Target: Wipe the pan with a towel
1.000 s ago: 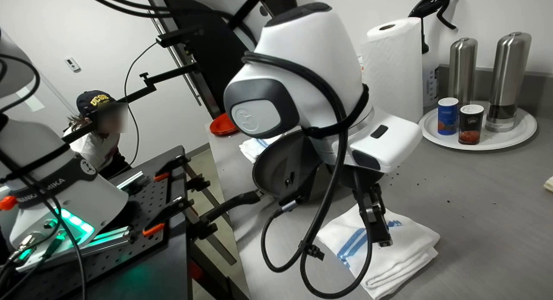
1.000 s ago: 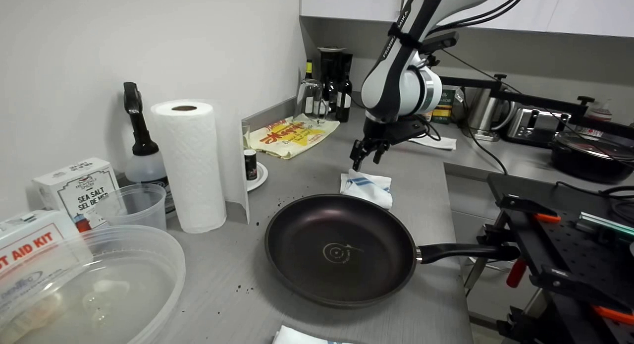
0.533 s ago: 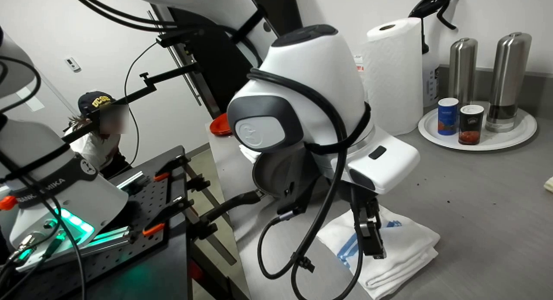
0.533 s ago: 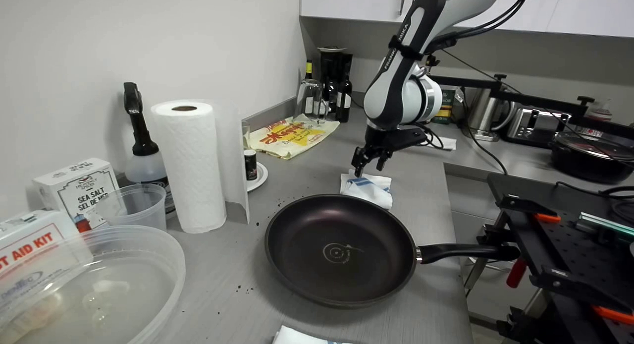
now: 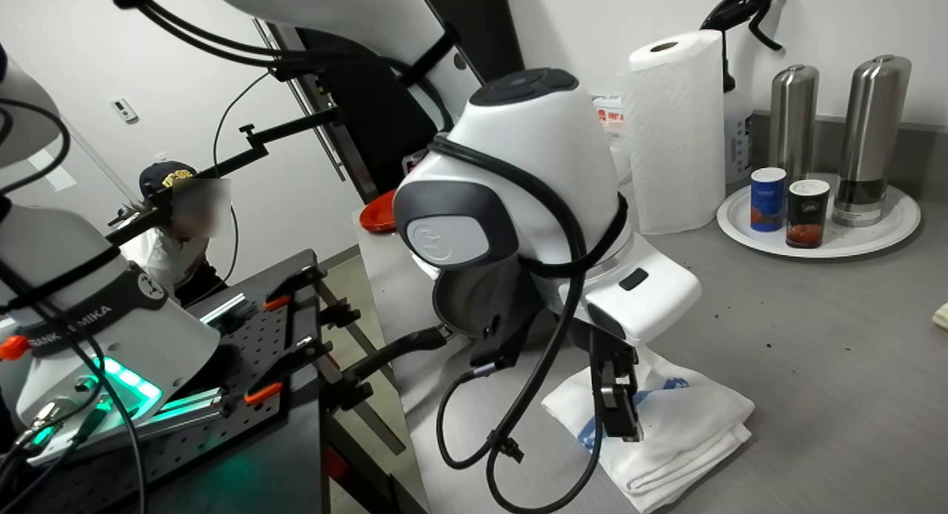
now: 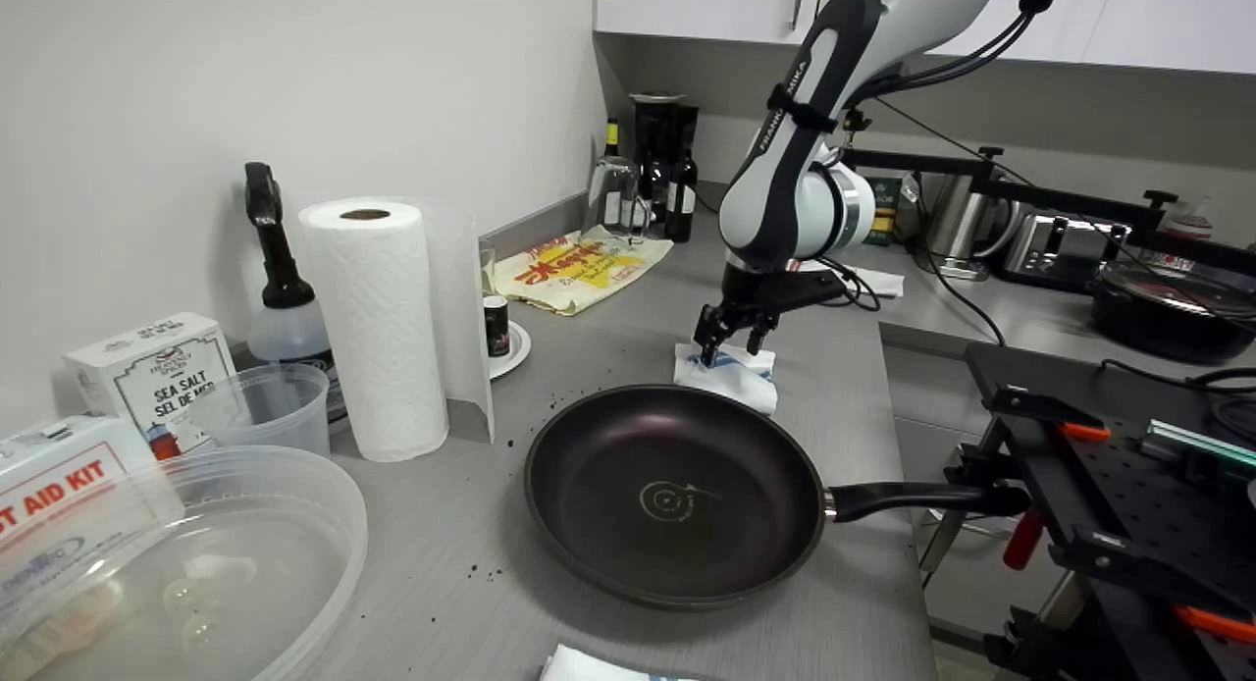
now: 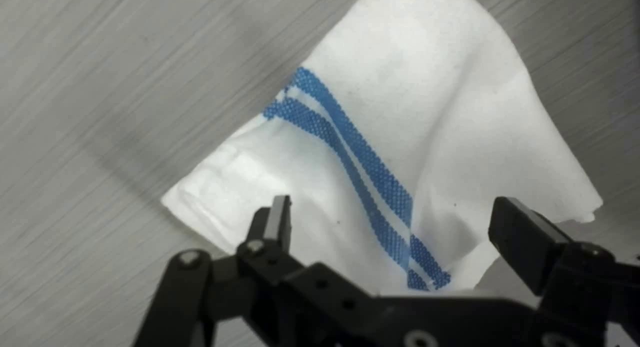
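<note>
Holding the gripper [image 7: 392, 216] low over the towel [image 7: 450, 112], with fingers [image 7: 530, 242] spread far apart and nothing clasped between them. Pointing down, and framing the towel's blue stripes [image 7: 360, 162] between the fingers in the wrist view; cannot tell whether touching the fabric. Seeing the towel directly beneath, white and folded in layers, on the grey counter [image 5: 807, 395]. Finding the pan [image 6: 667, 553] near the towel, resting open side up, with a long dark handle [image 6: 927, 499] reaching past the counter's edge; partly covered by the arm [image 5: 548, 151] in an exterior view. Seeing a second white cloth [image 6: 594, 667], marked with blue, on the opposite side of the pan, cut off at the lower border. Farther off, noting an upright paper-towel roll [image 6: 378, 338] just beside a spray bottle [image 6: 285, 328], and a large clear tub [image 6: 343, 504]. Noting also a round white plate [image 5: 852, 240] bearing two steel mills [image 5: 863, 129] and two small canisters [image 5: 766, 203].
</note>
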{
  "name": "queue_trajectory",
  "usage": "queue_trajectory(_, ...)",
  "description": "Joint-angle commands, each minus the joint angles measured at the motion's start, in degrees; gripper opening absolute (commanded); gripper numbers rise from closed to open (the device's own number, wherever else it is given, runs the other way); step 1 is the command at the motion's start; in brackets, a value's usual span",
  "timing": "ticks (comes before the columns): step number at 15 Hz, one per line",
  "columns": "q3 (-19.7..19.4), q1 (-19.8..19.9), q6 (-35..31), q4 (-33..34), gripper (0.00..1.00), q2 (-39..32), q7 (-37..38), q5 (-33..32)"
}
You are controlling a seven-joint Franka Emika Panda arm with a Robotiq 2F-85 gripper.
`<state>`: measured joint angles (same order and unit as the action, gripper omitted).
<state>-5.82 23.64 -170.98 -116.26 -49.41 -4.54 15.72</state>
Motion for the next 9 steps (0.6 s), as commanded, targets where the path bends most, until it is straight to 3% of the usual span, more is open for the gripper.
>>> queue_trajectory(1, 1.1, 1.1, 0.1, 0.6, 1.0, -1.5, 1.8, -1.4)
queue_trajectory(3, 1.3, 1.3, 0.1, 0.6, 1.0, -2.0, 1.7, -1.4)
queue_trajectory(4, 1.5, 1.4, 0.1, 0.6, 0.95, -2.2, 1.6, -1.4)
queue_trajectory(5, 1.6, 1.6, 0.2, 0.5, 0.74, -2.3, 1.5, -1.5)
queue_trajectory(7, 1.7, 1.6, 0.4, 0.5, 0.7, -2.3, 1.4, -1.6)
queue_trajectory(9, 1.8, 1.7, 0.4, 0.5, 0.56, -2.1, 1.4, -1.6)
